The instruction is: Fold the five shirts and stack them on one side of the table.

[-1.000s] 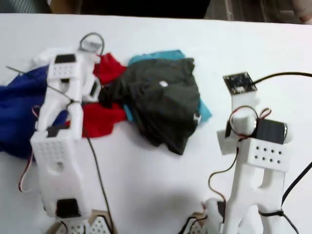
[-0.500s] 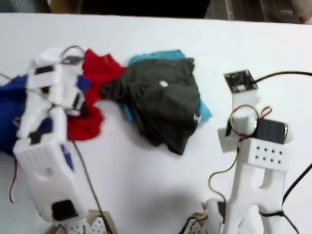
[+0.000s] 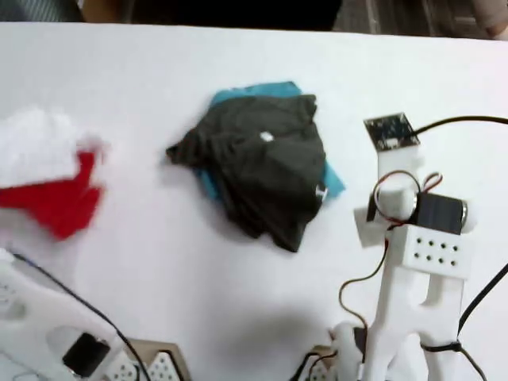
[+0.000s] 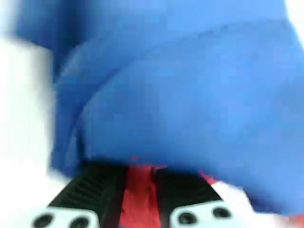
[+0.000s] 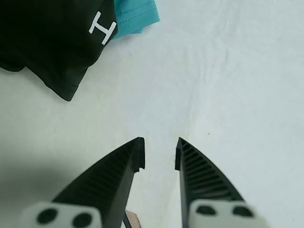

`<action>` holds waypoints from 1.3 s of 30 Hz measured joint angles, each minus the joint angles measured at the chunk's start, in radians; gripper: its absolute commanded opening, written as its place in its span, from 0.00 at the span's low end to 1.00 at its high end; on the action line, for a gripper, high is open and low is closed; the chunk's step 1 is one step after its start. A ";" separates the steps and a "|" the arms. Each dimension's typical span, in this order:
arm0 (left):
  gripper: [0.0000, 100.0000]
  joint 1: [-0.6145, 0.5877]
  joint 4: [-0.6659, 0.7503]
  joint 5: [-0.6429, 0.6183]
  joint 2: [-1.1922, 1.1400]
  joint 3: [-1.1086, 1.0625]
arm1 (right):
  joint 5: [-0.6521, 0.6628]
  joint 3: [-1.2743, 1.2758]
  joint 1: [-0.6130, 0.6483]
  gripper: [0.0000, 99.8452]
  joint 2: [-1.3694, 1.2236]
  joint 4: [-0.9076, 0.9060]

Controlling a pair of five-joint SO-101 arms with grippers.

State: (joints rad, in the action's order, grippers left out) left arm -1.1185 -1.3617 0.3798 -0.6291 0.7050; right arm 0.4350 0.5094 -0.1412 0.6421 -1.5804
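Note:
A black shirt (image 3: 262,171) lies crumpled mid-table on top of a teal shirt (image 3: 254,91). A red shirt (image 3: 51,202) is blurred at the table's left edge, with a white blur (image 3: 36,147) above it that could be cloth or arm. In the left wrist view my left gripper (image 4: 141,172) is shut on the red shirt (image 4: 140,199), and a blue shirt (image 4: 180,95) bulges just beyond it. My right gripper (image 5: 159,152) stands open over bare table, near the hems of the black shirt (image 5: 52,38) and the teal shirt (image 5: 135,14).
The right arm (image 3: 413,230) stands at the front right with cables (image 3: 460,123) trailing off to the right. The left arm's base (image 3: 48,341) sits at the front left corner. White table (image 3: 238,278) lies bare between the arms.
The left arm has swung left and back toward the front edge, dragging the red shirt away from the black one. The blue shirt has left the high view. The right arm stayed still.

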 measured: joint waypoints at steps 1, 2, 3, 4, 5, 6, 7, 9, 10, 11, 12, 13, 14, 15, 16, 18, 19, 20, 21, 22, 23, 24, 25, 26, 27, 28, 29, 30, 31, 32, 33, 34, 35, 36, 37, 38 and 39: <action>0.03 -0.021 -0.017 0.000 0.000 0.057 | 0.000 0.000 0.000 0.12 0.000 0.009; 0.03 -0.035 -0.035 0.000 0.000 0.107 | 0.000 0.000 0.000 0.12 0.000 0.018; 0.03 -0.038 -0.055 0.000 0.000 0.150 | 0.000 0.000 0.000 0.12 0.000 0.026; 0.03 -0.040 -0.078 0.000 0.000 0.189 | 0.000 0.000 0.000 0.12 0.000 0.035; 0.04 -0.037 -0.103 0.000 0.000 0.218 | 0.000 0.000 0.000 0.12 0.000 0.046; 0.06 -0.029 -0.127 0.000 0.000 0.238 | 0.000 0.000 0.000 0.12 0.000 0.057; 0.09 -0.015 -0.153 0.008 0.000 0.250 | 0.000 0.000 0.000 0.12 0.000 0.071; 0.17 0.026 -0.218 0.040 0.000 0.265 | 0.000 0.000 0.000 0.12 0.000 0.098; 0.21 0.055 -0.253 0.052 0.000 0.272 | 0.000 0.000 0.000 0.13 0.000 0.112; 0.24 0.091 -0.290 0.058 0.000 0.278 | 0.000 0.000 0.000 0.14 0.000 0.124; 0.27 0.130 -0.330 0.063 0.000 0.293 | 0.000 0.000 0.000 0.16 0.000 0.133; 0.29 0.173 -0.358 0.063 0.000 0.310 | 0.000 0.000 0.009 0.18 0.000 0.137; 0.30 0.218 -0.384 0.063 0.000 0.322 | 0.000 0.000 0.025 0.20 0.000 0.138; 0.30 0.261 -0.394 0.057 0.000 0.334 | 0.000 0.000 0.048 0.22 0.000 0.138; 0.30 0.305 -0.397 0.043 0.000 0.344 | 0.000 0.000 0.078 0.25 0.000 0.138; 0.30 0.388 -0.400 0.020 0.000 0.348 | 0.000 0.000 0.152 0.28 0.000 0.138; 0.30 0.428 -0.400 0.011 0.000 0.348 | 0.000 0.000 0.195 0.29 0.000 0.140; 0.30 0.468 -0.404 -0.002 0.000 0.348 | 0.000 0.000 0.241 0.29 0.000 0.149; 0.30 0.506 -0.404 -0.015 0.000 0.348 | 0.000 0.002 0.292 0.29 0.000 0.163; 0.30 0.540 -0.405 -0.028 0.000 0.348 | 0.000 0.002 0.342 0.29 -0.003 0.176; 0.30 0.571 -0.407 -0.040 0.002 0.348 | 0.000 0.002 0.393 0.29 -0.008 0.193; 0.30 0.595 -0.407 -0.051 0.002 0.348 | 0.000 0.006 0.437 0.29 -0.020 0.218; 0.30 0.617 -0.407 -0.061 0.002 0.348 | 0.000 0.006 0.471 0.29 -0.043 0.245; 0.30 0.634 -0.407 -0.069 0.002 0.348 | 0.000 0.006 0.493 0.29 -0.074 0.273; 0.30 0.647 -0.407 -0.077 0.002 0.348 | 0.000 0.006 0.503 0.29 -0.112 0.304; 0.30 0.658 -0.407 -0.081 0.002 0.348 | 0.000 0.006 0.509 0.29 -0.155 0.336; 0.30 0.666 -0.407 -0.084 0.002 0.348 | 0.000 0.006 0.509 0.29 -0.206 0.365; 0.30 0.669 -0.407 -0.084 0.005 0.342 | 0.000 0.003 0.509 0.29 -0.259 0.390; 0.30 0.672 -0.407 -0.084 0.008 0.325 | 0.000 -0.011 0.509 0.29 -0.319 0.407; 0.30 0.675 -0.407 -0.084 0.008 0.302 | 0.000 -0.035 0.509 0.29 -0.381 0.414; 0.30 0.678 -0.408 -0.084 0.009 0.273 | 0.000 -0.066 0.509 0.29 -0.440 0.419; 0.30 0.681 -0.408 -0.084 0.008 0.238 | 0.000 -0.101 0.509 0.29 -0.500 0.422; 0.30 0.684 -0.408 -0.084 0.008 0.203 | 0.000 -0.138 0.512 0.29 -0.557 0.423; 0.30 0.686 -0.408 -0.084 0.008 0.167 | 0.000 -0.173 0.514 0.29 -0.609 0.425; 0.30 0.686 -0.408 -0.084 0.008 0.133 | 0.000 -0.209 0.516 0.29 -0.663 0.425; 0.30 0.686 -0.408 -0.084 0.008 0.101 | 0.000 -0.242 0.517 0.29 -0.712 0.425; 0.30 0.684 -0.408 -0.084 0.008 0.074 | 0.000 -0.276 0.517 0.29 -0.760 0.420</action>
State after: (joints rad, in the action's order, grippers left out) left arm -0.4342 -1.7699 0.2954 -0.6214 0.7787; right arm 0.4350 0.2332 0.3759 -0.1174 -1.1600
